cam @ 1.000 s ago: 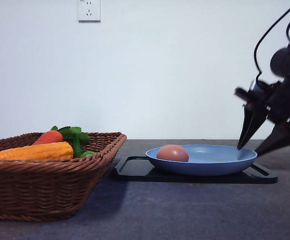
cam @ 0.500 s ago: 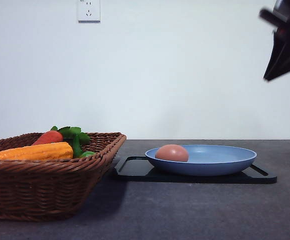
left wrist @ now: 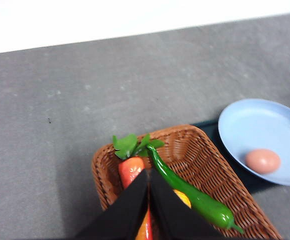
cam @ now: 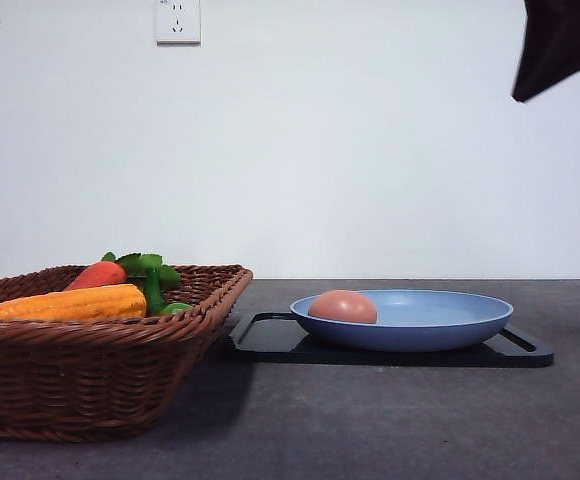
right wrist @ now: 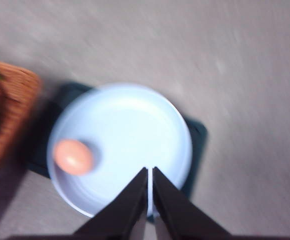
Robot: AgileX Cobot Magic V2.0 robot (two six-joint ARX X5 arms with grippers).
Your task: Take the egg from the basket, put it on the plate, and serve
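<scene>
In the front view the egg already lies in the plate on the black tray, apart from the basket, while each wrist view shows the left gripper and right gripper with fingers together, empty, so serving remains.

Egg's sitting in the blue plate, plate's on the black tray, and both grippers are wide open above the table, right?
Not quite. The egg, plate and black tray are as you say, but the wrist views show the left gripper and right gripper shut, fingers together.
</scene>
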